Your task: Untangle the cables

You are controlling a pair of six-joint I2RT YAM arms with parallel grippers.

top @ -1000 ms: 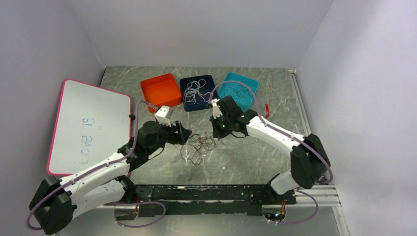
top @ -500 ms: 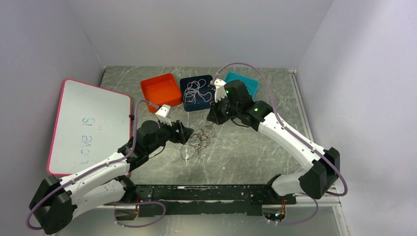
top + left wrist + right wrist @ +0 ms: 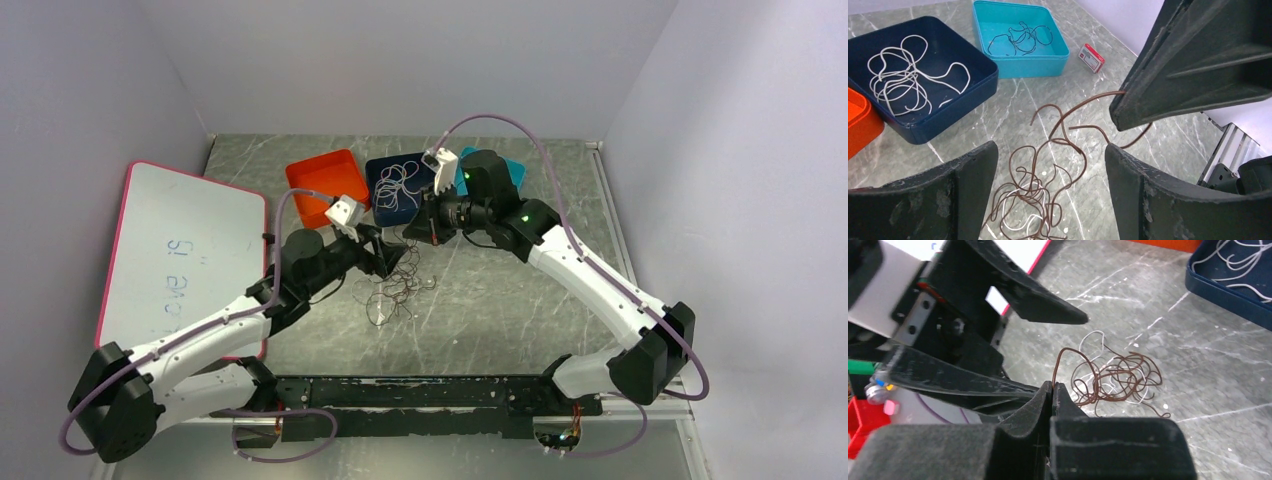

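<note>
Top view: tangle [image 3: 395, 290] of brownish-red and white wire lies on the grey marble table [image 3: 500, 300], roughly mid-table, part of it drawn upward toward 12 o'clock. Right gripper [image 3: 1052, 386]: fingers pressed together, pinching one brownish-red strand [image 3: 1056, 365]. The strand comes up out of the closed tips, arcs over and runs down into the heap. In the top view this gripper sits at about 1 o'clock of the heap, above the table. Left gripper [image 3: 1050, 146]: fingers spread wide, at about 11 o'clock of the heap. Its wrist view shows the raised brownish-red loops passing through the gap between its two fingers. No strand is seen clamped there, and contact with the finger at 3 o'clock cannot be judged. Three trays stand in a row at 12 o'clock of the tangle. The orange tray [image 3: 325, 180] is toward 11 o'clock and shows nothing inside. The navy tray [image 3: 963, 107], in the middle, holds a loose white cable [image 3: 898, 75] in curls. The teal tray [image 3: 1033, 65], toward 1 o'clock, holds a black cable [image 3: 1013, 42] and is largely hidden by the right arm in the top view. A small red-and-white box [image 3: 1091, 57] lies on the table just beside the teal tray. Pink-framed whiteboard [image 3: 180, 250] is at 9 o'clock of the tangle, well apart from it.
</note>
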